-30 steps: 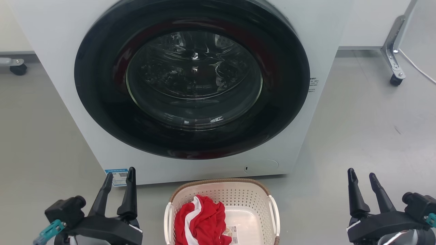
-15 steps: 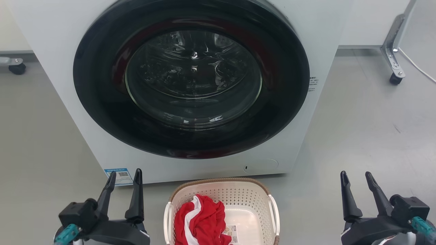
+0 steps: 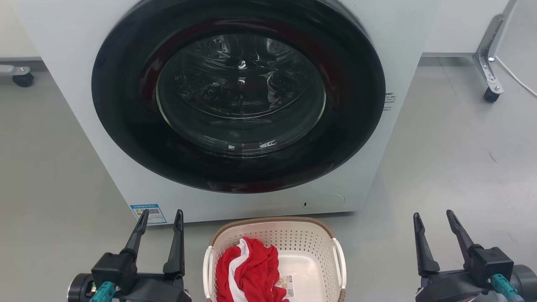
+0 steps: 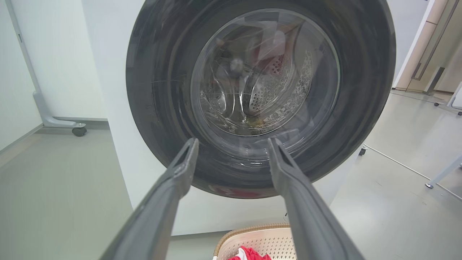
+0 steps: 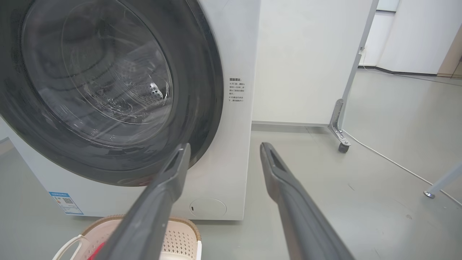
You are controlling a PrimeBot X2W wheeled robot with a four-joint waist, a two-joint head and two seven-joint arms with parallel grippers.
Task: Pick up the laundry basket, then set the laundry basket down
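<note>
The laundry basket (image 3: 302,243) is cream-white and perforated, with a brown rim and white side handles. It stands on the floor at the bottom centre of the head view, just in front of the washing machine, and holds a red and white garment (image 3: 247,270). My left gripper (image 3: 161,216) is open to the basket's left, apart from it. My right gripper (image 3: 433,214) is open well to its right, empty. The basket's rim (image 4: 249,231) shows below the left fingers, and its corner (image 5: 180,234) shows beside the right gripper's left finger (image 5: 162,191).
A white front-loading washing machine (image 3: 84,126) with a large dark round door (image 3: 237,96) rises right behind the basket. Castor legs of partitions stand at the far left (image 3: 21,77) and far right (image 3: 491,94). A white cable (image 3: 518,82) runs along the grey floor on the right.
Both grippers have shifted inward toward the basket, the left to the right and the right to the left. The head view has shifted slightly. The basket stays put.
</note>
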